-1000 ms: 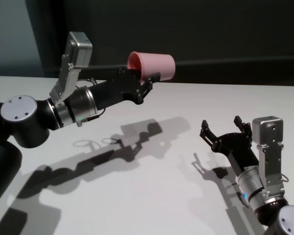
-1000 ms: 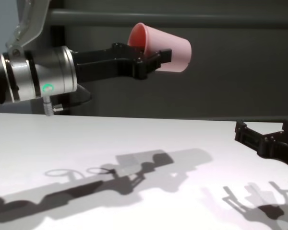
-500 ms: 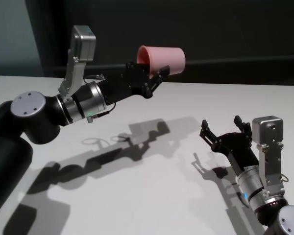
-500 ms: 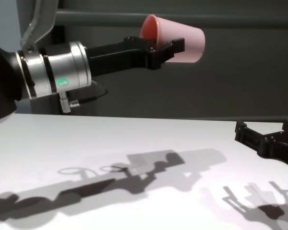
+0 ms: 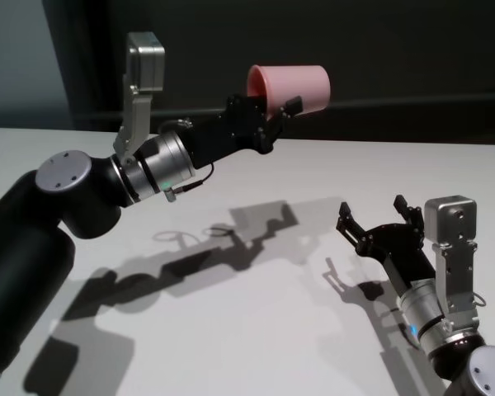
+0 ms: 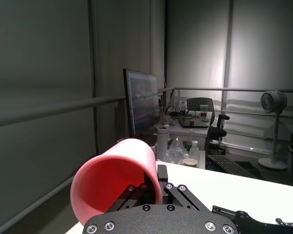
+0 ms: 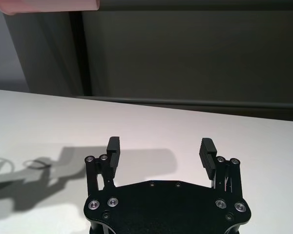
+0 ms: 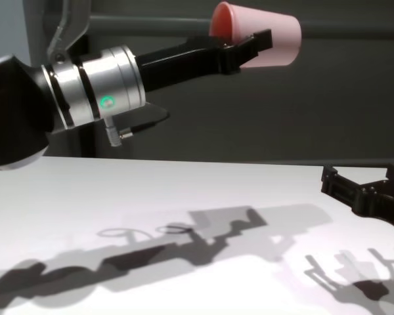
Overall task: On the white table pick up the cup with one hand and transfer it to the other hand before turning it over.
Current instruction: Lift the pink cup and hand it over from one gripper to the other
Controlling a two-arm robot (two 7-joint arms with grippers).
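A pink cup (image 5: 295,86) lies on its side high above the white table (image 5: 256,330), its mouth turned toward the left arm. My left gripper (image 5: 278,112) is shut on the cup's rim, one finger inside and one outside, as the chest view (image 8: 248,50) and the left wrist view (image 6: 158,181) show. My right gripper (image 5: 372,209) hovers low over the table at the right, open, with nothing between its fingers (image 7: 160,144). The cup's edge (image 7: 44,5) shows far above it in the right wrist view.
The left arm's shadow (image 5: 190,256) and the right gripper's shadow (image 5: 355,289) fall on the bare tabletop. A dark wall with a horizontal rail (image 8: 354,29) runs behind the table's far edge.
The left arm has lifted the cup higher and carried it to the right, toward the middle. The right arm has not moved.
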